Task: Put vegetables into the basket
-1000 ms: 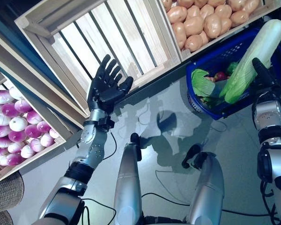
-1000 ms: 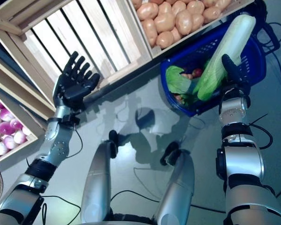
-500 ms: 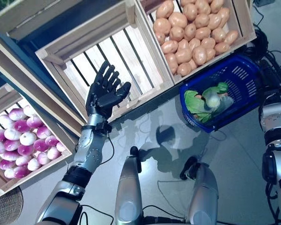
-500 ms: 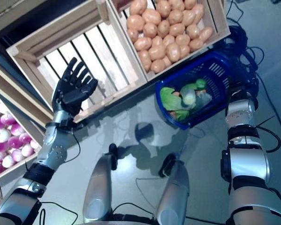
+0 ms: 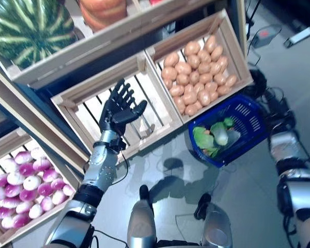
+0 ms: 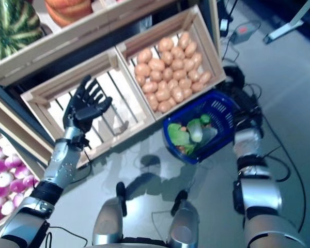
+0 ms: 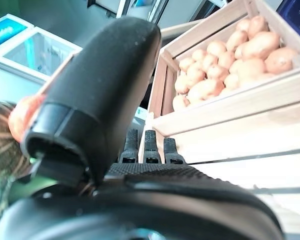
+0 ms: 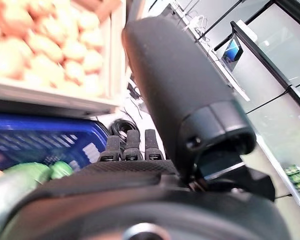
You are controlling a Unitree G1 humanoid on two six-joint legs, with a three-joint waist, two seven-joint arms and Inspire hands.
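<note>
The left hand (image 5: 119, 106) is spread wide and holds nothing, raised before the empty crate (image 5: 93, 103). The right hand (image 8: 140, 145) shows straight, unloaded fingers beside the blue basket (image 5: 250, 111), where leafy vegetables (image 5: 214, 137) already lie. Expect potatoes (image 5: 196, 70), beyond the left fingers, to be firm and dense; cup one around its middle.

The blue plastic basket (image 5: 245, 116) sits on the floor just below the wooden crate of potatoes (image 5: 201, 70), its near corner close against the crate's front edge. Its walls are an open lattice. Inside, heaped toward the left end, lie leafy green vegetables (image 5: 204, 139) and a pale, whitish-green one (image 5: 220, 135) (something reddish shows beneath, too small to identify).
</note>
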